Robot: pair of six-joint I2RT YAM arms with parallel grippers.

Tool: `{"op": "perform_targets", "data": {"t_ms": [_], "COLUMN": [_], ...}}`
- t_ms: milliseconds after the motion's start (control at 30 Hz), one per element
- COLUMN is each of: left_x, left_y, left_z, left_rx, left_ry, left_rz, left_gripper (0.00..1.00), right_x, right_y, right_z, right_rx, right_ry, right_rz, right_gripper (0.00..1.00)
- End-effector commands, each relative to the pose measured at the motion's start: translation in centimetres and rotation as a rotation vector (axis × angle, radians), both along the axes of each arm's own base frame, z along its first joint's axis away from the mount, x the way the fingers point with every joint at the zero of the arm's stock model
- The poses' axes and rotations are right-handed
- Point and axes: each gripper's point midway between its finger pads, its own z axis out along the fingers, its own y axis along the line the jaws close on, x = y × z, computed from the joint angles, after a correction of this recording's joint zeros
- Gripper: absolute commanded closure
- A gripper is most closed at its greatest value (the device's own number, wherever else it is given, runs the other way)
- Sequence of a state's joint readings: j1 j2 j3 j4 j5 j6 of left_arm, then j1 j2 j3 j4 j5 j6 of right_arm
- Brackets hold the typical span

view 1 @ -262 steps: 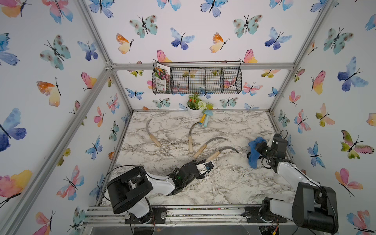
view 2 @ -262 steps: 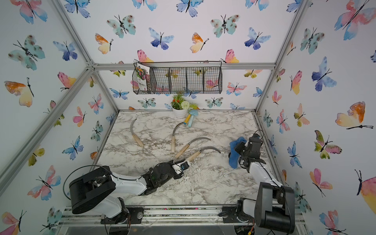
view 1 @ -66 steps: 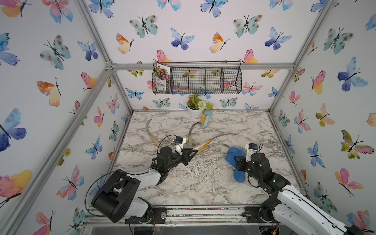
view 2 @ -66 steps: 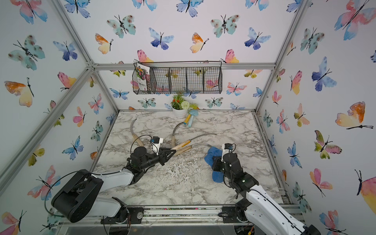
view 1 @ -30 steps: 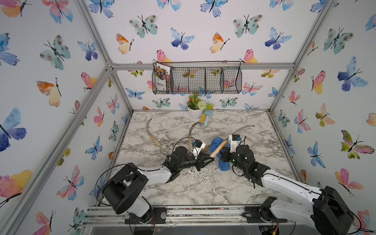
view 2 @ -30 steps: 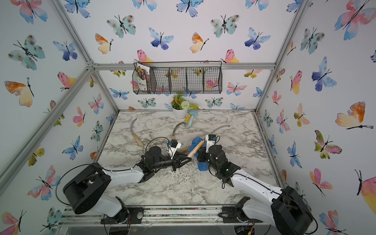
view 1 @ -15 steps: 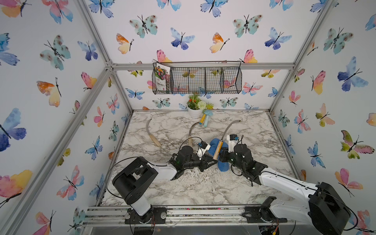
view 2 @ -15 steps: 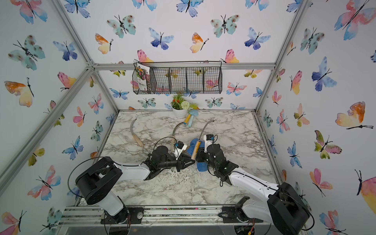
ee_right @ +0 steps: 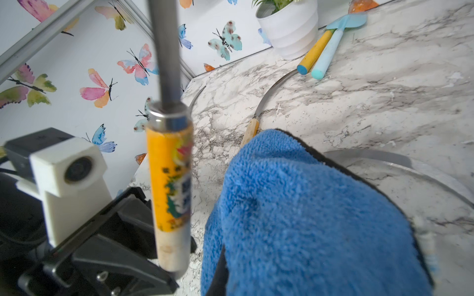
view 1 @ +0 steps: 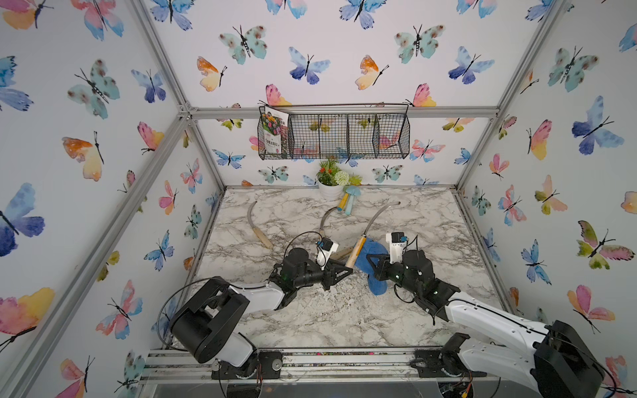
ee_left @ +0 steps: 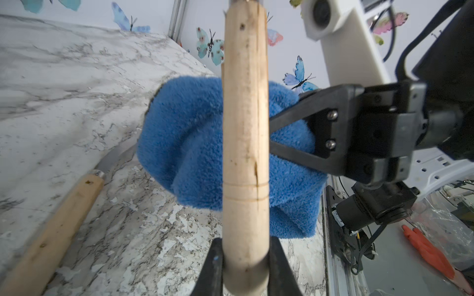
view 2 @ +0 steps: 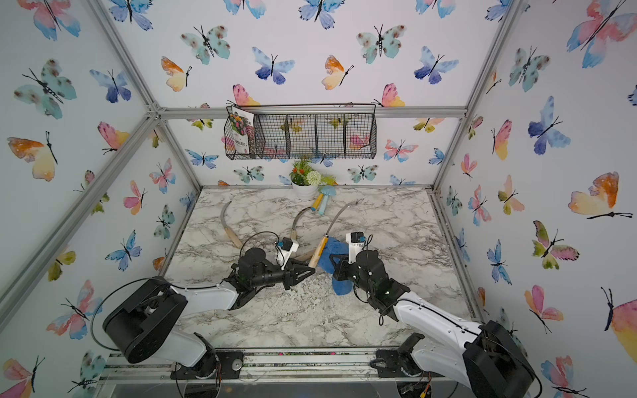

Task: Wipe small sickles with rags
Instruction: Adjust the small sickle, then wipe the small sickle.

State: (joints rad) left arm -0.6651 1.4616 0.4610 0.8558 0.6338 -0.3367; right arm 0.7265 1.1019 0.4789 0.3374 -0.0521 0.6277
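My left gripper (view 1: 348, 270) (ee_left: 245, 258) is shut on the pale wooden handle (ee_left: 245, 128) of a small sickle (view 1: 356, 249) (view 2: 319, 253), held off the table with its grey blade (view 1: 379, 215) curving up toward the back. My right gripper (view 1: 370, 262) (ee_right: 256, 276) is shut on the blue rag (view 1: 374, 249) (view 2: 341, 287) (ee_right: 307, 217), which bunches right behind that handle in the left wrist view (ee_left: 184, 143). The rag hides most of the right fingers. Other sickles lie on the marble: one at the left (view 1: 256, 224), one mid-back (view 1: 325, 220).
A white flower pot (view 1: 330, 189) stands at the back wall with yellow and light-blue toys (view 1: 348, 203) leaning beside it. A wire basket (view 1: 334, 136) hangs above. Another sickle's blade (ee_right: 384, 159) lies just beyond the rag. White flecks (view 1: 331, 299) litter the tabletop's middle.
The left gripper has turned the held sickle so its blade swings from the right toward the back. The right gripper with the rag has closed in against the handle.
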Motion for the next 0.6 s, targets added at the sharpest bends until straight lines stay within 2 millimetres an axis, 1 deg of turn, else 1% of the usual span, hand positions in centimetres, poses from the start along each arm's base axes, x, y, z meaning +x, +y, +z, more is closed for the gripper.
{"op": "perform_targets", "data": {"t_ms": [0, 100, 233, 300, 400, 567], "left_x": [-1.0, -1.8, -2.1, -2.2, -2.2, -1.8], "left_y": [1.6, 2.8, 3.3, 3.4, 3.5, 3.6], "left_z": [4.3, 5.3, 5.7, 5.8, 5.9, 5.5], "left_rx": [-0.111, -0.147, -0.156, -0.161, -0.16, -0.146], "left_ry": [-0.13, -0.186, -0.212, -0.225, -0.239, -0.248], "left_rz": [0.001, 0.033, 0.05, 0.047, 0.05, 0.075], "left_gripper": [1.0, 1.0, 1.0, 1.0, 1.0, 1.0], "right_x": [-0.9, -1.6, -3.2, -4.4, -6.2, -7.7], "right_y": [1.4, 2.7, 5.2, 6.9, 8.7, 9.6], "right_z": [-0.6, -1.9, -2.3, -2.0, -1.7, -0.7], "right_rx": [0.042, 0.063, 0.086, 0.087, 0.117, 0.191], "right_ry": [0.013, 0.054, 0.07, 0.059, 0.059, 0.052], "right_rz": [0.078, 0.147, 0.248, 0.308, 0.395, 0.479], "right_gripper": [0.98, 0.98, 0.98, 0.98, 0.98, 0.98]}}
